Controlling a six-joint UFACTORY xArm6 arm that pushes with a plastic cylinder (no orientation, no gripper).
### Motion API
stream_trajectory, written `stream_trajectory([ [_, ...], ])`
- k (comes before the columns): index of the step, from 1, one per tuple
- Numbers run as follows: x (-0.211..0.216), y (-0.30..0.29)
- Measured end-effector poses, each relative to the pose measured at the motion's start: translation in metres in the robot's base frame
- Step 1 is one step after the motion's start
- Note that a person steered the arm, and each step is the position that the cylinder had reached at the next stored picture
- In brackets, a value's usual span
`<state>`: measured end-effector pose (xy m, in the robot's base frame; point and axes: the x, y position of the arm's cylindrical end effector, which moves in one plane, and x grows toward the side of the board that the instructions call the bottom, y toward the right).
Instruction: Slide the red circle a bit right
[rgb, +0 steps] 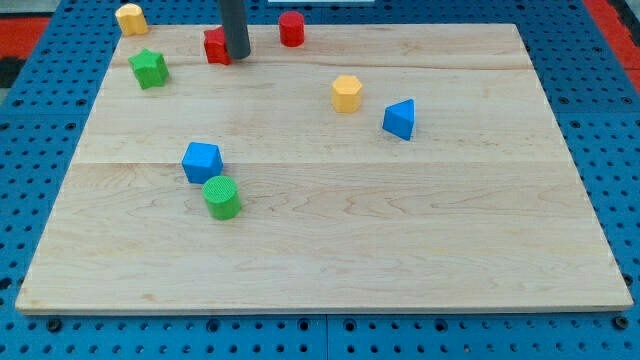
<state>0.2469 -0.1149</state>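
The red circle (291, 28), a short red cylinder, stands near the board's top edge, a little left of the middle. My tip (237, 56) is the lower end of the dark rod coming down from the view's top. It sits to the left of the red circle and slightly below it, a short gap apart. The tip is right against the right side of another red block (215, 47), partly hiding it, so its shape is unclear.
A green star block (148, 68) and a yellow block (131, 18) lie at the top left. A yellow hexagon (346, 93) and a blue triangle block (399, 119) lie right of centre. A blue block (201, 161) touches a green cylinder (222, 196) at lower left.
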Motion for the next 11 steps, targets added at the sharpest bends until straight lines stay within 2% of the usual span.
stream_trajectory([
  [2, -0.012, 0.058],
  [4, -0.013, 0.039],
  [6, -0.035, 0.058],
  [9, -0.043, 0.075],
  [10, -0.044, 0.075],
  [11, -0.026, 0.073],
])
